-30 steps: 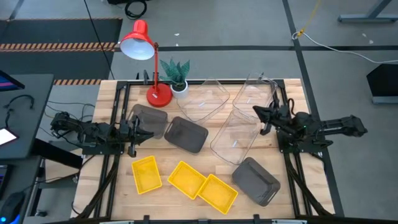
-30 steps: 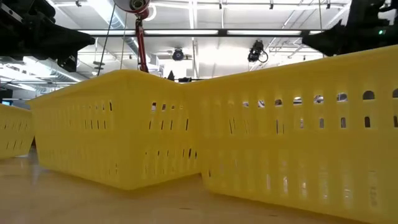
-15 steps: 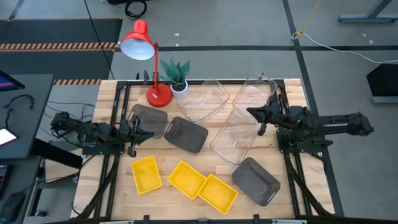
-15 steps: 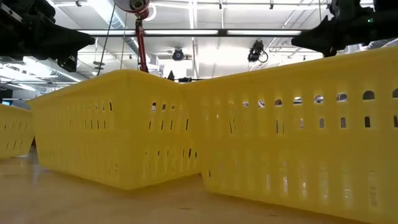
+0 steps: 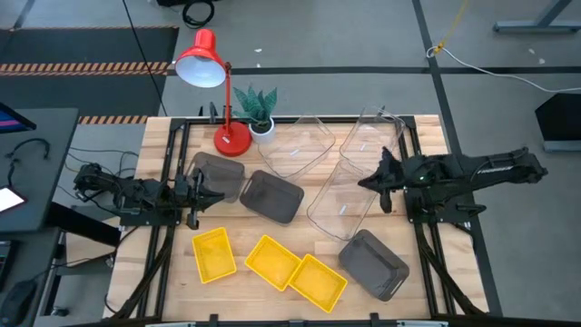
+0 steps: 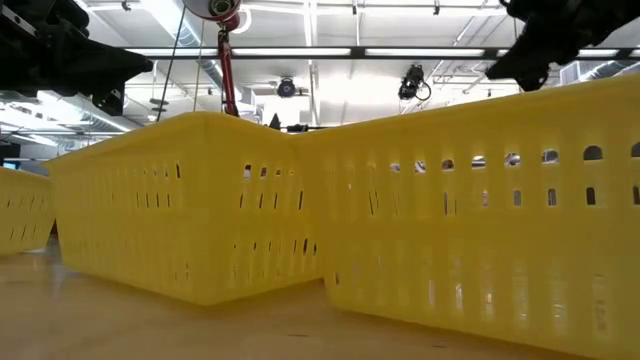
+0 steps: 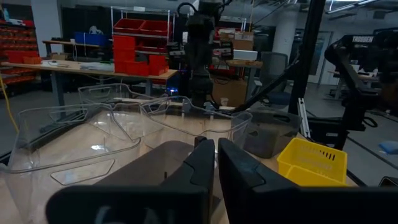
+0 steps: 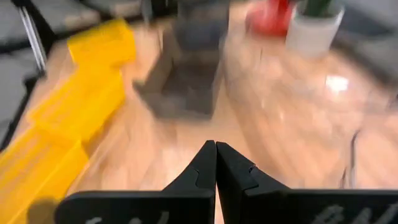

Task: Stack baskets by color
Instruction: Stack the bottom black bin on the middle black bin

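Three yellow baskets (image 5: pixel 214 252) (image 5: pixel 273 262) (image 5: pixel 318 281) lie along the table's near side. Two dark grey baskets (image 5: pixel 221 174) (image 5: pixel 270 195) sit left of centre, and one more (image 5: pixel 374 263) at the near right. Three clear baskets (image 5: pixel 300 145) (image 5: pixel 368 141) (image 5: pixel 343 195) lie tilted against each other at the far right. My left gripper (image 5: pixel 211 194) (image 7: pixel 215 163) is shut and level beside the left grey basket. My right gripper (image 5: pixel 365 181) (image 8: pixel 216 163) is shut, slanting down, above the nearest clear basket.
A red lamp (image 5: pixel 218 91) and a small potted plant (image 5: pixel 259 111) stand at the far edge, left of centre. Black frame rails (image 5: pixel 172 163) run along the table's left and right sides. Bare wood shows between the grey and yellow baskets.
My right gripper has sunk a little and moved a little toward the table's near side, over the clear baskets. It has tipped over and now slants down. It has stayed shut. No basket has moved.
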Robot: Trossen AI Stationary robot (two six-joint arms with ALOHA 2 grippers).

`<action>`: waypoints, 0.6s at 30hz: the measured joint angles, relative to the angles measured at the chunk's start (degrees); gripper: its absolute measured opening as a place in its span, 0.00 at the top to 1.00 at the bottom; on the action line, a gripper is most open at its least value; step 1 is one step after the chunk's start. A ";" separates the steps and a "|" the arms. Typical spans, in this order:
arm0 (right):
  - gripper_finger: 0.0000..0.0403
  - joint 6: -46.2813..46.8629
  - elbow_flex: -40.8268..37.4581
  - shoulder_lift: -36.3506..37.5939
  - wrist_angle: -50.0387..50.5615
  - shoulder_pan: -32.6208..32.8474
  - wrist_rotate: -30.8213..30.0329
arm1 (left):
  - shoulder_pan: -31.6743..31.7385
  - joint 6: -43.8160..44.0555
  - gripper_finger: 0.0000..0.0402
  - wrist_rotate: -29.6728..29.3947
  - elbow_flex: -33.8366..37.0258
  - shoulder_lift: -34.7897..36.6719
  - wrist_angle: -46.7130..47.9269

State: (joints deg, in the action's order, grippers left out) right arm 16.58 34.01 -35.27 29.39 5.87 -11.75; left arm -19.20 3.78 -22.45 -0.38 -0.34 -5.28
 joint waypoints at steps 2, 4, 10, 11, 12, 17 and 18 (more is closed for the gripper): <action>0.98 2.86 2.00 -1.99 3.42 1.29 -0.48 | 0.02 0.00 0.94 0.02 0.01 -0.02 0.00; 0.98 5.10 3.19 -4.04 4.91 2.71 -0.38 | 0.02 0.01 0.93 0.00 0.00 -0.02 0.00; 0.98 9.05 4.49 -11.14 5.41 8.43 3.39 | 0.02 -0.01 0.91 0.00 0.01 -0.01 0.00; 0.98 9.99 4.79 -12.37 5.31 9.51 4.20 | 0.01 0.02 0.91 0.01 0.00 -0.01 0.00; 0.98 11.01 5.16 -13.67 5.38 10.65 5.09 | 0.02 0.02 0.91 0.00 0.01 -0.01 0.00; 0.98 16.13 9.62 -20.20 8.61 16.69 7.34 | 0.02 0.00 0.92 0.02 0.00 -0.02 0.00; 0.98 16.65 11.04 -21.56 10.24 17.65 7.30 | 0.02 -0.01 0.93 0.00 0.01 -0.02 0.00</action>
State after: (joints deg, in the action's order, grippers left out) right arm 33.23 45.05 -56.83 39.63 23.53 -4.45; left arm -19.18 3.77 -22.45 -0.37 -0.36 -5.28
